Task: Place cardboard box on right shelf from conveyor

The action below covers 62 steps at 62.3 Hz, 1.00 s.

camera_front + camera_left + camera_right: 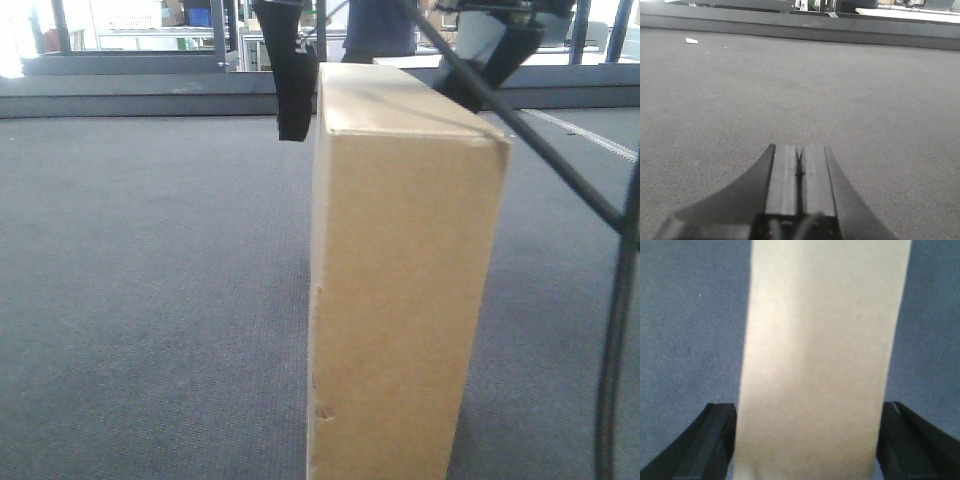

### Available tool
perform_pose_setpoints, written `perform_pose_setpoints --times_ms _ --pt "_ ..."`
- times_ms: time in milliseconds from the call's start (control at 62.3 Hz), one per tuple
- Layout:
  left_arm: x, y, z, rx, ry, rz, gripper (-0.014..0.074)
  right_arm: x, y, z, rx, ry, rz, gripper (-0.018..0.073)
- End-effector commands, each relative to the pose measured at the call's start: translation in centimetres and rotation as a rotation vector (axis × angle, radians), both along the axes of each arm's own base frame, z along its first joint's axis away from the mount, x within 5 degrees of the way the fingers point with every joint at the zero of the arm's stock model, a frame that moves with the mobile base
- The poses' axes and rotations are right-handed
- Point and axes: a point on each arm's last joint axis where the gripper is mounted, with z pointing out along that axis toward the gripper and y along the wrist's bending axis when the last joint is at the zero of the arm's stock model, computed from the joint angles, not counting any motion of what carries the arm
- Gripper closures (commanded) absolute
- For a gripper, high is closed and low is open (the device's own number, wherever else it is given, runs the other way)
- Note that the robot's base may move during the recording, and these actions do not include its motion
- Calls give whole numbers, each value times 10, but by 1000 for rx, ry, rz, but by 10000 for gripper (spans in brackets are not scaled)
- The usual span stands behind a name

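The plain tan upright cardboard box point(400, 300) is standing mid-belt on the dark grey woven conveyor point(150, 300), seeming light, stiff and dentable. The right gripper point(807, 412) is straddling its broad faces, and I cannot tell if it is pinching; the left gripper point(800, 175) is hovering, fingers together.

Small white scrap point(692, 40) far left; black cable point(560, 167) right.

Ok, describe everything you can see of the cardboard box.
The cardboard box is plain tan, unprinted, narrow and tall, with a flat, closed top. It stands upright on the grey woven conveyor; the frame cuts off its foot. Small dents mark its near left edge. The right gripper straddles its top, one finger at each side. Whether the fingers press it cannot be told.
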Motion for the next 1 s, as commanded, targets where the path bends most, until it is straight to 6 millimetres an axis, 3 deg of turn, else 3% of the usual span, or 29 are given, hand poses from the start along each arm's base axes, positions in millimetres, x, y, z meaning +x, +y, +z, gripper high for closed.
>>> perform_pose_setpoints --times_ms 0,193,273,401,482,674,803,979 --pt "0 0 5 -10 -84 4 713 -4 -4 25 59 -63 -17 -71" --pt "0 0 5 -10 -84 4 713 -4 -4 25 62 -62 -25 -30" --pt "0 0 5 -10 -84 4 713 -4 -4 25 62 -62 -25 140" --pt "0 0 5 -10 -84 4 713 -6 -6 29 74 -74 -25 531" --pt "0 0 5 -10 -84 4 713 -8 -10 36 89 -95 -20 480" --pt "0 0 5 -10 -84 4 713 -14 -39 62 85 -189 50 486" --pt "0 0 5 -10 -84 4 713 -15 -75 75 62 -271 64 486" --pt "0 0 5 -10 -84 4 713 -23 -129 74 47 -410 86 486"
